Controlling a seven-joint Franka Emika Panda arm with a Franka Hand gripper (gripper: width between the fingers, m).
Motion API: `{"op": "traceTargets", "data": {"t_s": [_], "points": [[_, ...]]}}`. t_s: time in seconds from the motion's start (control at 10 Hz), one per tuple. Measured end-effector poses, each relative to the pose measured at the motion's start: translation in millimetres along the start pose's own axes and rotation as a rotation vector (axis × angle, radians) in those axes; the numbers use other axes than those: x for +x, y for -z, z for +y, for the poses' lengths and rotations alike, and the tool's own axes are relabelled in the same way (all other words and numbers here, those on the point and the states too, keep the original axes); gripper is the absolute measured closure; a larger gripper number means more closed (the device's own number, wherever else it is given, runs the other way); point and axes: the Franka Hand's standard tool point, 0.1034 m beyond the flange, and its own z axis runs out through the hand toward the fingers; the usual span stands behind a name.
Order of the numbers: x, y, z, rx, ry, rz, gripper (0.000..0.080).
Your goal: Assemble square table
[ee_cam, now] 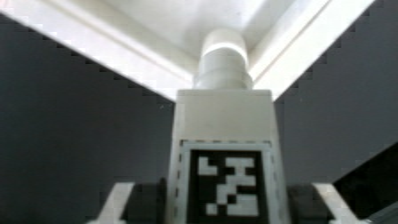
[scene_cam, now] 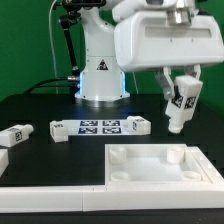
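The black desk point(scene_cam: 40, 105) spreads under everything, and the biggest thing on it is the square table's panel point(scene_cam: 160, 168), lying flat at the near right with its raised rim and recessed corners facing up. A long thin white border bar point(scene_cam: 50, 188) runs along the near edge of the desk, just in front of the panel. Farther back, about mid-desk and in front of my base, lies the marker board point(scene_cam: 88, 126) with its row of tags. My claw point(scene_cam: 180, 88) hangs above the far right part of the panel, clenched on a short white leg post point(scene_cam: 178, 112) that is tilted and clear of the panel below. In the wrist view that post point(ee_cam: 226, 150) stands between my fingers point(ee_cam: 118, 205), its black-and-white tag facing the camera and its round end pointing away toward the white rimmed edges of the panel point(ee_cam: 125, 55). Another leg post point(scene_cam: 18, 133) lies on its side at the left of the desk, well apart from the panel.
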Motion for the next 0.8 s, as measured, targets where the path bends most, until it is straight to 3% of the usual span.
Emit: {"op": "traceTargets", "data": {"t_s": [0.2, 0.5, 0.8], "points": [[8.3, -15.9, 9.1, 0.004, -0.012, 0.008, 0.0509], [7.0, -36.3, 4.4, 0.001, -0.017, 0.029, 0.0509], [5.7, -44.2, 7.2, 0.003, -0.025, 0.028, 0.0509]]}}
